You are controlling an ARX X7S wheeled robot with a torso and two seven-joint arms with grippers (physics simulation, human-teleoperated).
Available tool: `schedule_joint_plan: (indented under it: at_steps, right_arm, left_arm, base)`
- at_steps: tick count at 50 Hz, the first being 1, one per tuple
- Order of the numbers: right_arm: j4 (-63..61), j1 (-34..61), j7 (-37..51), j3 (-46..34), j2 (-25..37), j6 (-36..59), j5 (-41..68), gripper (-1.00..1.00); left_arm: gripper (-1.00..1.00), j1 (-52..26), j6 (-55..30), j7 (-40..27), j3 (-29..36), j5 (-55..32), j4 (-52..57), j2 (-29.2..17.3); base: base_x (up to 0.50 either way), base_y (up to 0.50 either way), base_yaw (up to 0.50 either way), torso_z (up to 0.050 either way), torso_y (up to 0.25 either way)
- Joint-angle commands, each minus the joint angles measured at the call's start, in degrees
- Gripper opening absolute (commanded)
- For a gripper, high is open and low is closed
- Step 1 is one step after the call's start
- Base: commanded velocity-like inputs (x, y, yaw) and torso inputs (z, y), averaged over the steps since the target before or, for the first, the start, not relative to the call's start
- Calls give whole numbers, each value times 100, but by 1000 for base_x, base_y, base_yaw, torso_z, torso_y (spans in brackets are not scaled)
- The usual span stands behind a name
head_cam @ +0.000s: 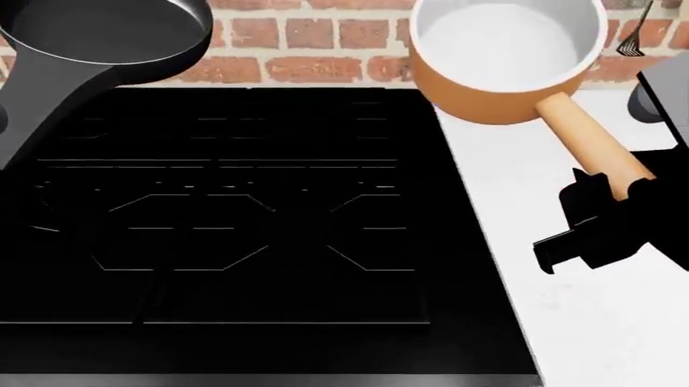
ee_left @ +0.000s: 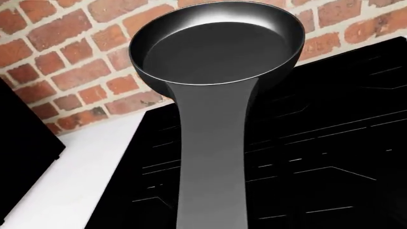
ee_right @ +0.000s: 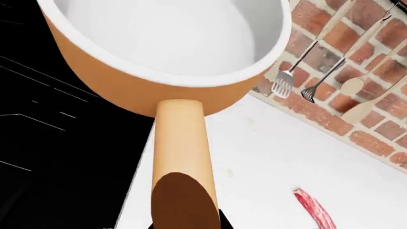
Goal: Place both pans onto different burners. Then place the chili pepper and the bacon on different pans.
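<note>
Pans shown relative to the stovetop (head_cam: 237,210): the black frying pan (head_cam: 108,28) sits raised over its far left corner, handle running toward the left edge of the head view; the left pincer is out of sight, so its grip cannot be told. The orange saucepan (head_cam: 506,56) hangs at the far right edge, partly over the white table (head_cam: 560,322), its handle grasped by the right pincer (head_cam: 603,222). Bacon (ee_right: 313,208) lies on the table, right of the stovetop.
</note>
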Motion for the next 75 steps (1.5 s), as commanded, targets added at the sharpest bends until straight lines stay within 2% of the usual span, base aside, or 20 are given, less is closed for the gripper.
schedule_joint_plan:
  at_steps: [1, 24, 35, 49, 59, 66, 75]
  right_arm:
    - [91, 396, 64, 250, 22, 142, -342, -100]
    - [4, 250, -175, 354, 67, -19, -422, -100]
    - [79, 211, -123, 343, 109, -211, -138, -100]
    - [320, 580, 466, -22, 93, 41, 816, -100]
    - [765, 988, 912, -373, -199, 241, 1477, -100]
    - [922, 824, 918, -631, -490, 173, 1350, -100]
    - [887, 343, 704, -802, -550, -40, 952, -100]
  left_arm:
    - [-100, -556, -37, -113, -145, 174, -73, -56]
    - [-100, -549, -30, -101, -140, 186, -66, -65]
    - [-100, -557, -32, -78, -154, 191, -66, -80]
    - [-100, -571, -31, -73, -169, 178, -65, -98]
    - [-100, -559, -5, -32, -186, 198, -62, -99]
    - [-100, -536, 12, -19, -186, 208, -38, -111]
    - [-100, -499, 29, 4, -184, 242, -23, -122]
  base:
    - [0, 500, 0, 0, 12]
    - [0, 490, 0, 1, 4]
    - [0, 1, 0, 1, 4]
    - [0, 0, 0, 1, 5]
    - [0, 0, 0, 1, 3]
    - [0, 0, 0, 1, 5]
    - [0, 0, 0, 1, 4]
